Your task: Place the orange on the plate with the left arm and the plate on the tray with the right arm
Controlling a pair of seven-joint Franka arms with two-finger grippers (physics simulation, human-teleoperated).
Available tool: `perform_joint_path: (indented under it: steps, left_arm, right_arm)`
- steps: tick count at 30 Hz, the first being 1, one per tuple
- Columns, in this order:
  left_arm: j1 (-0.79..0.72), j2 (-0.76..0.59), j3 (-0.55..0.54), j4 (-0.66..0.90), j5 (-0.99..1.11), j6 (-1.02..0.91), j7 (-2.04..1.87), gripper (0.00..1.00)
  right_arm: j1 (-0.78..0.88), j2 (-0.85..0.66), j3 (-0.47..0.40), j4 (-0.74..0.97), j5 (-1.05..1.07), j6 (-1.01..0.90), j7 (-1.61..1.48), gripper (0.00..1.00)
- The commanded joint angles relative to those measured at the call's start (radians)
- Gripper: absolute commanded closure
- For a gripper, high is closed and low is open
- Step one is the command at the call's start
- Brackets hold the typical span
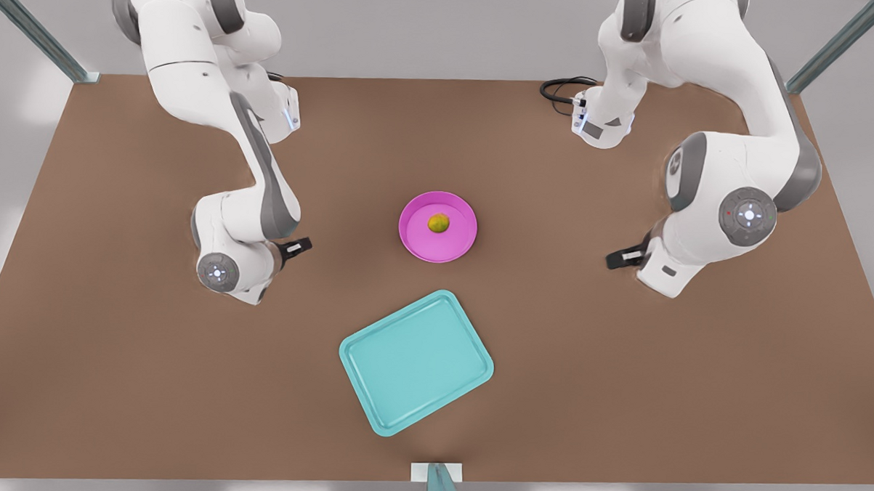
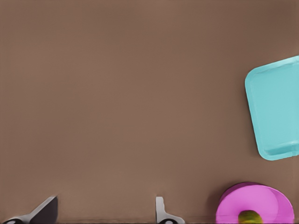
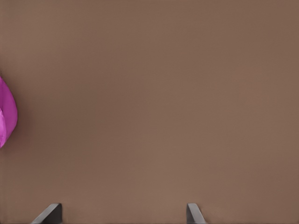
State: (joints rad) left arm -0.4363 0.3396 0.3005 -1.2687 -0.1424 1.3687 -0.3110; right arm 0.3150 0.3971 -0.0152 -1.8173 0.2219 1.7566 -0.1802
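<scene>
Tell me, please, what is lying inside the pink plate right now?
The orange sits inside the plate, near its middle, resting on the lighter pink floor. Nothing else is visible in it. The patch of plate directly beneath the orange is covered, so it cannot be seen.

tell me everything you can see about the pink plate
The plate is a round, shallow magenta dish with a raised rim and a lighter pink inside, glossy like plastic. It sits flat on the brown table, apart from the tray. The orange rests at its middle. Neither gripper touches it.
</scene>
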Motion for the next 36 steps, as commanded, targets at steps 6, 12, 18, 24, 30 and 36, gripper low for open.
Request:
perform_joint_path:
  steps: [6, 12, 18, 24, 30, 36]
  left_arm:
    - [0.413, -0.148, -0.492, -0.037, 0.3, -0.148, 0.334, 0.0]
    - [0.412, -0.151, -0.5, -0.037, 0.296, -0.161, 0.332, 0.0]
    - [0.412, -0.152, -0.495, -0.037, 0.294, -0.161, 0.328, 0.0]
    - [0.412, -0.152, -0.495, -0.037, 0.294, -0.163, 0.328, 0.0]
    - [0.412, -0.152, -0.495, -0.037, 0.294, -0.165, 0.326, 0.0]
    - [0.41, -0.171, -0.503, -0.035, 0.294, -0.178, 0.328, 0.0]
  right_arm:
    - [0.156, 0.026, 0.035, -0.191, 0.343, 0.586, 0.048, 0.0]
    - [0.242, 0.058, 0.057, -0.178, 0.43, 0.632, 0.05, 0.0]
    - [0.265, 0.112, 0.09, -0.177, 0.45, 0.65, 0.048, 0.0]
    - [0.279, 0.135, 0.103, -0.177, 0.45, 0.65, 0.047, 0.0]
    - [0.292, 0.164, 0.106, -0.172, 0.45, 0.647, 0.037, 0.05]
    - [0.291, 0.161, 0.106, -0.165, 0.45, 0.624, 0.036, 0.41]
